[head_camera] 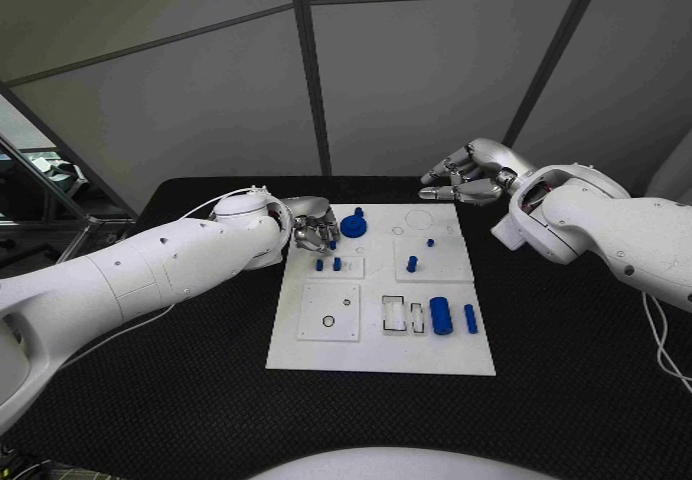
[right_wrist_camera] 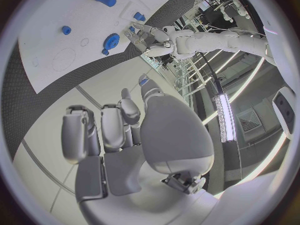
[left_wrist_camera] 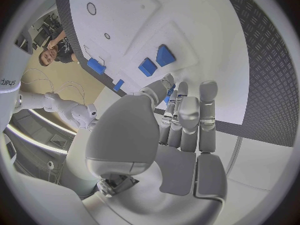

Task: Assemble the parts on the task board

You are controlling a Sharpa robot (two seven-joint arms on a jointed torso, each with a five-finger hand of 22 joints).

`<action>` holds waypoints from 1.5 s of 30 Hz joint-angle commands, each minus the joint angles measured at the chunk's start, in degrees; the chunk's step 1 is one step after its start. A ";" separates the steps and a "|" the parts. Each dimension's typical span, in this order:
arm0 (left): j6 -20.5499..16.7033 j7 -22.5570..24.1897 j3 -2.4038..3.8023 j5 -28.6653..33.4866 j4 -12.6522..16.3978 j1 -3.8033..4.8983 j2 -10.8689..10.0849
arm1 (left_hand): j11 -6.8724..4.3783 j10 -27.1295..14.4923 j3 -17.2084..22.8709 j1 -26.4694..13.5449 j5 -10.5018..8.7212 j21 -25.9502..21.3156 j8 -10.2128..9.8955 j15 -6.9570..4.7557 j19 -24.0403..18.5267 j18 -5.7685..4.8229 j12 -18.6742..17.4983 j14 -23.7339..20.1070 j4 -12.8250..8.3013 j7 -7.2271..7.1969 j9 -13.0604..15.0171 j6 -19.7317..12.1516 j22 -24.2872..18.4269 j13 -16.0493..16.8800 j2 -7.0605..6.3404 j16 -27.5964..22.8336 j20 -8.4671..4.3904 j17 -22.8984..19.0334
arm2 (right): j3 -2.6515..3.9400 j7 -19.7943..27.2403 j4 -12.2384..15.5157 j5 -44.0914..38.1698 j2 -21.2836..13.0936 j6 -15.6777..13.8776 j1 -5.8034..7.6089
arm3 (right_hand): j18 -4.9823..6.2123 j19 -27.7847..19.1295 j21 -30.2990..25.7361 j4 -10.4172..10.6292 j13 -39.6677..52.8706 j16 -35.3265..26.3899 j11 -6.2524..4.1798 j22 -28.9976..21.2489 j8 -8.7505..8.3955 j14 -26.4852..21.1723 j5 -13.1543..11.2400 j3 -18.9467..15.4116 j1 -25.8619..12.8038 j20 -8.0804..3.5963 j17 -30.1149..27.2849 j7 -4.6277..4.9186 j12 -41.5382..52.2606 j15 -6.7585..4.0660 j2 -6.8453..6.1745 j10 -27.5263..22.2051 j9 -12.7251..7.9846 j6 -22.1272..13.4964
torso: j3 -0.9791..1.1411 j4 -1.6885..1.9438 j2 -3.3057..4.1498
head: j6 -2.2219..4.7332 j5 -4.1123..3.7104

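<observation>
**Small rigid parts on board; left hand over the upper-left corner, right hand held off**

The left hand [head_camera: 309, 226] hangs over the upper-left part of the task board [head_camera: 382, 355], fingers curled downward beside the blue gear [head_camera: 353, 225]. The left wrist view shows its fingers [left_wrist_camera: 187, 116] extended together above the board with a small blue part between them and the thumb; whether they touch it cannot be told.

Just below the hand, two short blue pegs [head_camera: 329, 266] stand in a small oblong plate. Right of these, a further peg [head_camera: 411, 264] stands upright in a second plate. Lower on the board, a thick blue cylinder [head_camera: 440, 316] and a slimmer blue pin [head_camera: 470, 318] lie on their sides beside a rectangular slot [head_camera: 392, 313].

The parts look like hard, light plastic: stiff, smooth, liable to slip or roll. The cylinder is best taken across its middle, the pegs by their upper ends.

The right hand [head_camera: 466, 178] hovers beyond the board's far edge, fingers loosely curled, holding nothing. Standing pegs crowd the left hand's working area and could be knocked.
</observation>
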 commanded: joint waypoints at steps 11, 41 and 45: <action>-0.61 -0.74 0.04 0.03 -0.04 0.11 -0.47 | 0.15 -1.12 -0.12 -0.22 -0.34 -0.69 -0.09 0.25 -0.34 -1.82 -0.50 -0.35 0.52 -0.28 -0.56 -1.35 -0.41 -0.12 -1.16 -0.38 0.26 -0.66 | 0.03 -1.43 -0.50 -0.86 -0.02 1.19 0.11 | 1.38 -2.06 -2.84 0.06 -18.38 -2.83 0.01 -0.07 -0.20 0.27 0.15 0.49 0.54 -0.19 -2.83 0.16 -20.08 -0.26 0.26 -11.23 0.19 -0.49 | -0.01 0.03 -0.01 | 0.09 0.03; -10.04 19.89 2.55 55.73 8.66 0.03 -13.43 | 1.43 -2.28 2.14 0.97 3.23 -12.70 2.75 1.51 -10.24 -0.67 0.12 -14.39 0.93 2.32 -0.34 5.34 -6.78 0.11 0.24 -24.04 1.27 -23.63 | -2.29 -8.46 -4.57 -37.59 3.01 3.71 -3.84 | 1.61 -2.13 -4.35 -4.87 -54.79 -4.09 3.28 -0.85 -0.44 0.64 -0.47 11.14 5.51 1.94 -3.25 1.99 -60.03 2.30 -4.77 -11.37 -0.05 3.23 | -0.03 -0.03 0.08 | 2.21 -4.32; -9.03 21.83 2.54 63.01 10.93 -0.18 -14.28 | 1.45 -2.29 1.86 0.50 2.93 -13.34 2.64 1.59 -10.36 -0.67 0.14 -14.39 1.27 2.34 -0.32 5.38 -7.16 0.12 0.57 -24.91 1.42 -24.21 | -2.31 -8.52 -4.88 -38.06 3.81 4.17 -4.16 | 1.66 -2.23 -4.53 -5.10 -55.28 -4.14 3.47 -1.04 -0.44 0.61 -0.48 11.19 5.40 2.10 -3.31 2.17 -60.42 2.44 -4.88 -11.63 -0.22 2.90 | -0.09 0.08 0.09 | 1.87 -4.38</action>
